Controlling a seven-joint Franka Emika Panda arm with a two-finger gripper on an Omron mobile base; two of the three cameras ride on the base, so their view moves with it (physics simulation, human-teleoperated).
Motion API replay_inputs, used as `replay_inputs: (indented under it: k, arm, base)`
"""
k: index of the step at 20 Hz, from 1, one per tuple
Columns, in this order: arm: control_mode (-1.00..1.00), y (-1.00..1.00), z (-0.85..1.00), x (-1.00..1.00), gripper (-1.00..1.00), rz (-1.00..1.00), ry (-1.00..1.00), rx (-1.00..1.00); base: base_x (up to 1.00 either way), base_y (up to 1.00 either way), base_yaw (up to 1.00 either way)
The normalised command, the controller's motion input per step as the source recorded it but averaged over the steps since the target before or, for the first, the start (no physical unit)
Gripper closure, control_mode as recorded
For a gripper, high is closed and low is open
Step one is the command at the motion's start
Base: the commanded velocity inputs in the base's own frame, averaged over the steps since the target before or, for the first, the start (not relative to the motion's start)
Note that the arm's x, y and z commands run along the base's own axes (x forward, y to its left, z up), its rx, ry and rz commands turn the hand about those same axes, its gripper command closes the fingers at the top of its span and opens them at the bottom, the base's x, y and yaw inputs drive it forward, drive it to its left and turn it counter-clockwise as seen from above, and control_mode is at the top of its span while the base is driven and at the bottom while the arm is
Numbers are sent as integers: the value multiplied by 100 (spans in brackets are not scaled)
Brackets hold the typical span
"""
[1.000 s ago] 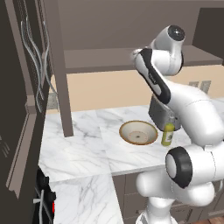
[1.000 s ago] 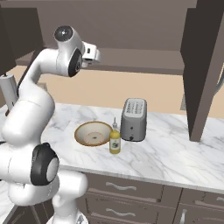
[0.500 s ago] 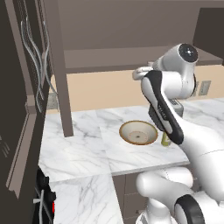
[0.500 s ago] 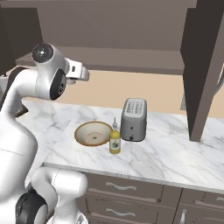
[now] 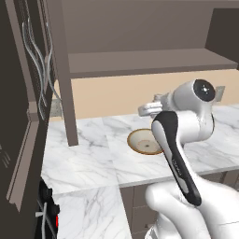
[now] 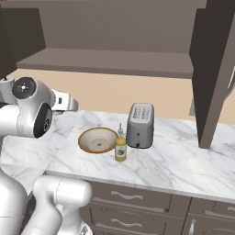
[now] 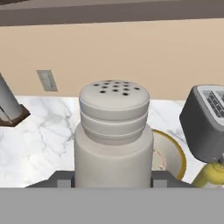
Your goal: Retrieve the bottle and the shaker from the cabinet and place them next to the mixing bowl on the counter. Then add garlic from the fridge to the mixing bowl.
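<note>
In the right base view, the white arm is seen at far left, its hand reaching out over the left part of the white marble surface (image 6: 174,160). In the hand view, the shaker (image 7: 113,135) is held upright close before the camera, pale grey with a holed rounded cap; the fingers (image 7: 63,181) are closed narrowly on its lower body, one dark tip showing at each side. The gripper (image 7: 111,183) is thus gripping the shaker above the surface.

Further right, the mixing bowl (image 6: 97,140) is seen resting on the surface, tan rim, cream inside. Just beside its right edge the bottle (image 6: 120,147) stands upright, yellow-olive with a thin pale neck. Just right of and behind the bottle, a boxy silver toaster (image 6: 140,125) is noted, near but whether touching cannot be told.

Above, the cabinet (image 6: 110,62) shelf runs across the wall, with an open door (image 6: 213,69) hanging at far right.
</note>
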Motion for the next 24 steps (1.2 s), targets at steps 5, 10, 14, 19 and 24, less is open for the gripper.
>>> replay_inputs:
  k: [5,10,14,19,24]
  arm:
    - [-100,1,-60,-33,100,10,3,0]
    - [-100,-33,-68,-4,100,7,0,0]
    - [-100,-55,-83,-29,100,4,-1,0]
    - [-100,-62,-50,-31,100,7,-6,0]
    - [-100,-54,-24,-16,100,17,-5,0]
  base:
    - [0,0,0]
    - [0,0,0]
    - [0,0,0]
    - [0,0,0]
    - [0,0,0]
